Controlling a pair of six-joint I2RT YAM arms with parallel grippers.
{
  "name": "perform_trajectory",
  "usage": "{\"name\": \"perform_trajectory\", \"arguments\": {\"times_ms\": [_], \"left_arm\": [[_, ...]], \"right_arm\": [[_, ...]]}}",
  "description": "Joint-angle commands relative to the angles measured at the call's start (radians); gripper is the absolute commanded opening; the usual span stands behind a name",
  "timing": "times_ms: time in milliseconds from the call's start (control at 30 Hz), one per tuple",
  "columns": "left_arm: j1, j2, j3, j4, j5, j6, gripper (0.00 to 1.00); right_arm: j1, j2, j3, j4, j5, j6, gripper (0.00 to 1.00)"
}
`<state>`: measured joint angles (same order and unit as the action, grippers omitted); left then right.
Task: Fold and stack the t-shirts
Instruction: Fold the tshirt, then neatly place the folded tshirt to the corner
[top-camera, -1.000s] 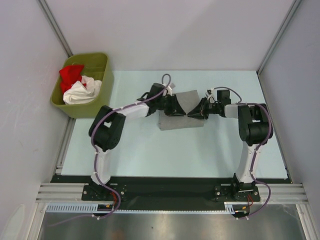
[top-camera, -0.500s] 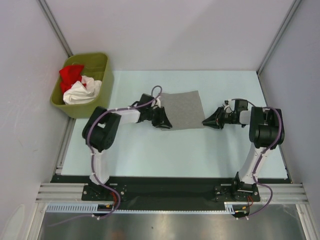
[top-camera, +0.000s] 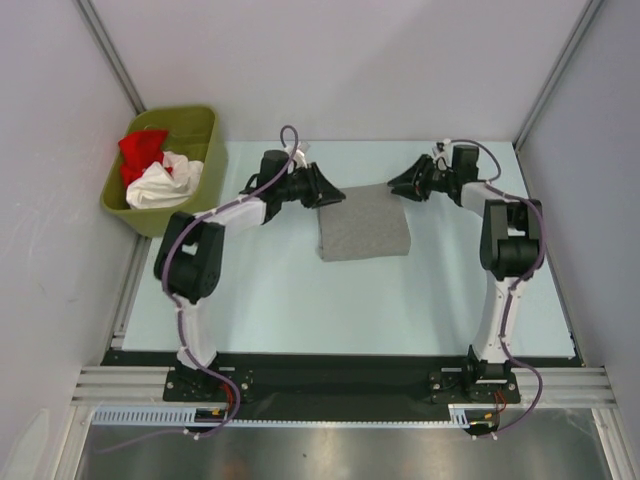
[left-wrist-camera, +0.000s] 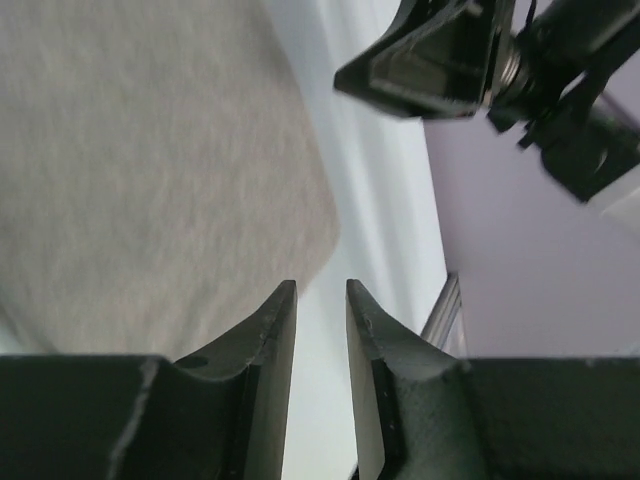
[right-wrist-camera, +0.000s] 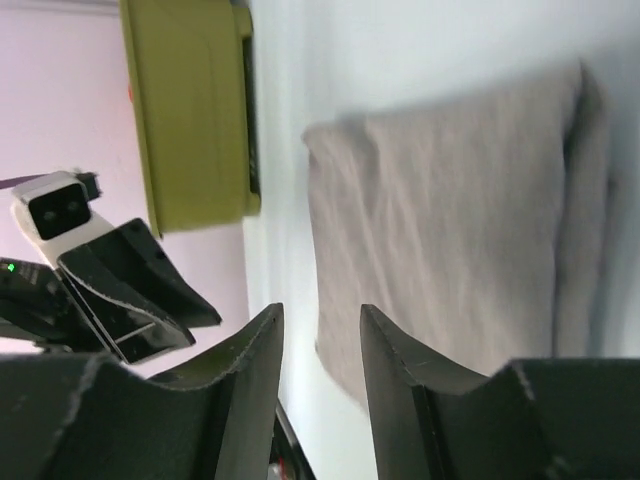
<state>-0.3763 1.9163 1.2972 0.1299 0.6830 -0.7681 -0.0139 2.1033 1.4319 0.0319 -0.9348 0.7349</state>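
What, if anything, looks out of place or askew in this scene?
Nothing stands out. The grey t-shirt lies folded in a fairly neat rectangle. The red t-shirt and white t-shirt sit crumpled in the green bin, not yet folded. The left gripper and right gripper hover empty by the grey one's far corners.

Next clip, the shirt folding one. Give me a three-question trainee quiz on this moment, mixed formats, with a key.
1. How many t-shirts lie on the table?
2. True or false: the left claw is clamped on the folded grey t-shirt.
3. The red t-shirt and white t-shirt are: A) stacked on the grey one; B) in the olive bin; C) hanging off the table's edge.
Key: 1) one; 2) false, its jaws are open with nothing between them; 3) B.
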Motion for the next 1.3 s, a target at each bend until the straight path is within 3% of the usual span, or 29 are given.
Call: {"name": "perform_trajectory", "arguments": {"times_ms": [0,133,233,333,467,600,733,867,1100,1267], "left_arm": [[0.0,0.185,0.132,0.236,-0.061,-0.248,0.32],[0.014,0.398,0.275,0.324,-0.134,-0.385,0.32],[0.027,0.498,0.414,0.184,-0.18,-0.355,0.32],[0.071,0.569,0.493,0.102,-0.159,-0.283,0.32],[0.125,0.601,0.71,-0.253,-0.132,-0.05,0.33],[0.139,0.44,0.689,-0.387,-0.149,0.117,0.36],[0.139,0.108,0.51,-0.447,-0.139,0.193,0.4],[0.136,-0.192,0.172,-0.444,-0.103,0.22,0.41],[0.137,-0.661,-0.272,-0.49,-0.091,0.213,0.47],[0.143,-0.815,-0.443,-0.503,-0.083,0.188,0.47]], "right_arm": [[0.057,0.197,0.148,0.161,0.03,0.196,0.42],[0.086,0.386,0.365,0.178,0.08,0.276,0.4],[0.078,0.455,0.355,0.281,0.152,0.392,0.37],[0.048,0.487,0.372,0.28,0.186,0.394,0.37],[0.022,0.474,0.485,0.145,0.146,0.292,0.43],[-0.037,0.385,0.582,-0.134,0.106,0.118,0.54],[-0.055,0.308,0.639,-0.392,0.132,-0.115,0.7],[-0.044,0.319,0.714,-0.668,0.171,-0.334,0.78],[-0.012,0.357,0.714,-0.745,0.211,-0.463,0.82],[0.005,0.402,0.719,-0.77,0.194,-0.522,0.82]]}}
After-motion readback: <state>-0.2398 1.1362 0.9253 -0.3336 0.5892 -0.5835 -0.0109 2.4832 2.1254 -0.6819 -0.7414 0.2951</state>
